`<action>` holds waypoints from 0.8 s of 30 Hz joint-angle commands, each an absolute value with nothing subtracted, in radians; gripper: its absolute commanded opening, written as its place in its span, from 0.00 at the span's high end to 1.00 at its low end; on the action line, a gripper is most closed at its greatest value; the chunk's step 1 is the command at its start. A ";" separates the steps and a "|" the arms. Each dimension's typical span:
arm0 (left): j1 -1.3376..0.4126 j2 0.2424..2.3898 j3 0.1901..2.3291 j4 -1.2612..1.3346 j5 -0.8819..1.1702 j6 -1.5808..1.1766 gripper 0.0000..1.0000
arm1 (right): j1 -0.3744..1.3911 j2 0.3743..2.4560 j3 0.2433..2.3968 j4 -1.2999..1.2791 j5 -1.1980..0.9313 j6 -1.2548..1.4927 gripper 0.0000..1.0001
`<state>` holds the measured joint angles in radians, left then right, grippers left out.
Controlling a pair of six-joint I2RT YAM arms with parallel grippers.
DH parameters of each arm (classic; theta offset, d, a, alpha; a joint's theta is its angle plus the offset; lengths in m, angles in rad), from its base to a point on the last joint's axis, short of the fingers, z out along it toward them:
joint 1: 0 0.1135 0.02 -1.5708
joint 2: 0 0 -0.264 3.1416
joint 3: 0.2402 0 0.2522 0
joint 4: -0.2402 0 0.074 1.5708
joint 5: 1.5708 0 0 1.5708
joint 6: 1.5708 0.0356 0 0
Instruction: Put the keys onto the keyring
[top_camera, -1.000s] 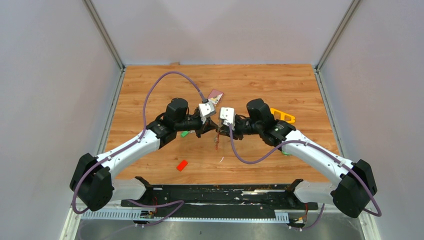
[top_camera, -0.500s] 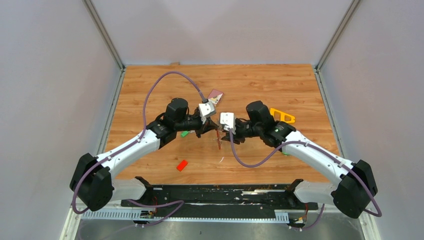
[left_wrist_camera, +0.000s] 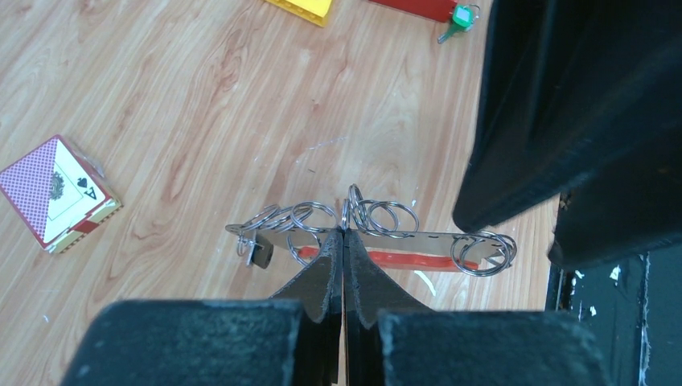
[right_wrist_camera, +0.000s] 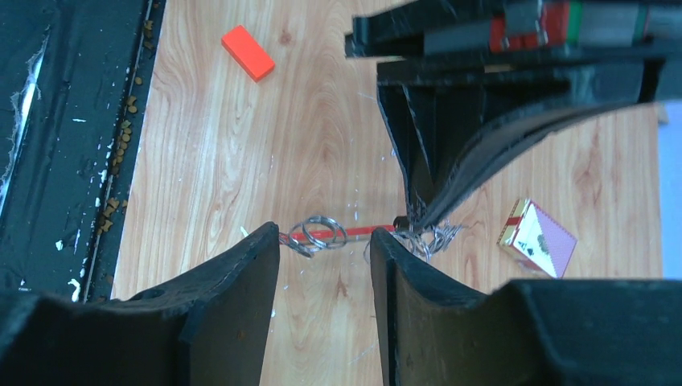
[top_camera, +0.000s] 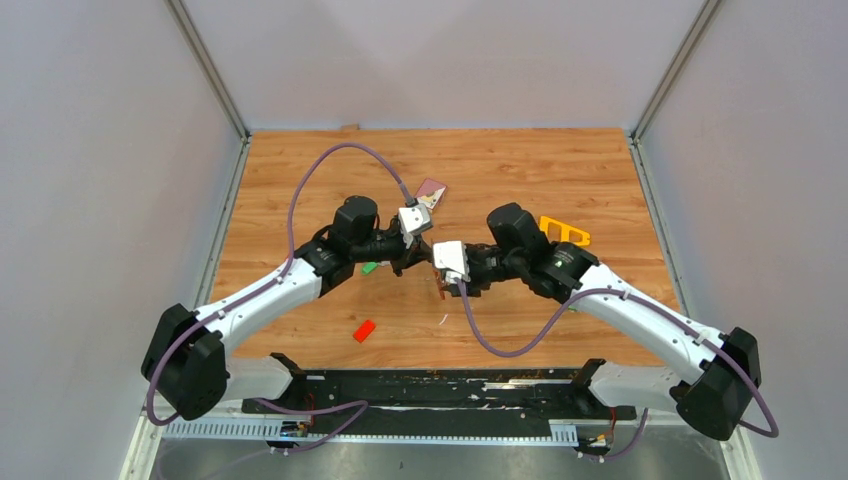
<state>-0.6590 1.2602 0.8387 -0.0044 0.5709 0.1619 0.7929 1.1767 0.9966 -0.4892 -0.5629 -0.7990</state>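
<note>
Keyring: clamped at mid-length in left gripper jaws. Right gripper: jaws apart, keyring's ringed end just beyond the gap.

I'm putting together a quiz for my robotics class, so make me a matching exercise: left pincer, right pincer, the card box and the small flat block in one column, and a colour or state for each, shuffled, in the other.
Column one
1. left pincer
2. right pincer
3. card box
4. small flat block

Column two
A. open
B. orange-red, lying loose on the table
C. shut on the keyring
D. shows a spade ace

Pairs: 1-C, 2-A, 3-D, 4-B
</note>
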 commanded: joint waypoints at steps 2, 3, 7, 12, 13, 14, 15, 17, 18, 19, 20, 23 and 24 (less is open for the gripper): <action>-0.662 1.264 0.878 0.025 0.591 0.163 1.00 | 0.844 1.193 1.066 -0.549 -0.510 -0.876 0.53; -0.663 1.265 0.879 0.025 0.592 0.163 1.00 | 0.850 1.195 1.067 -0.550 -0.497 -0.880 0.53; -0.663 1.266 0.879 0.023 0.594 0.161 1.00 | 0.866 1.207 1.069 -0.567 -0.452 -0.902 0.53; -0.663 1.265 0.880 0.022 0.594 0.160 1.00 | 0.900 1.229 1.070 -0.552 -0.361 -0.893 0.54; -0.663 1.265 0.881 0.021 0.595 0.160 1.00 | 0.905 1.235 1.069 -0.549 -0.346 -0.893 0.54; -0.663 1.263 0.881 0.020 0.596 0.160 1.00 | 0.908 1.238 1.070 -0.545 -0.333 -0.892 0.55; -0.663 1.264 0.881 0.020 0.595 0.160 1.00 | 0.909 1.241 1.069 -0.540 -0.323 -0.890 0.56; -0.663 1.262 0.880 0.019 0.594 0.161 1.00 | 0.910 1.240 1.069 -0.534 -0.313 -0.888 0.59; -0.663 1.263 0.879 0.019 0.594 0.161 1.00 | 0.909 1.237 1.068 -0.529 -0.308 -0.887 0.61; -0.663 1.264 0.879 0.018 0.594 0.161 1.00 | 0.910 1.232 1.067 -0.526 -0.305 -0.884 0.64; -0.663 1.265 0.879 0.018 0.594 0.161 1.00 | 0.910 1.228 1.066 -0.523 -0.300 -0.885 0.67; -0.663 1.268 0.880 0.018 0.594 0.161 1.00 | 0.910 1.221 1.062 -0.511 -0.277 -0.882 0.74; -0.662 1.268 0.881 0.018 0.594 0.161 1.00 | 0.910 1.219 1.060 -0.505 -0.270 -0.880 0.77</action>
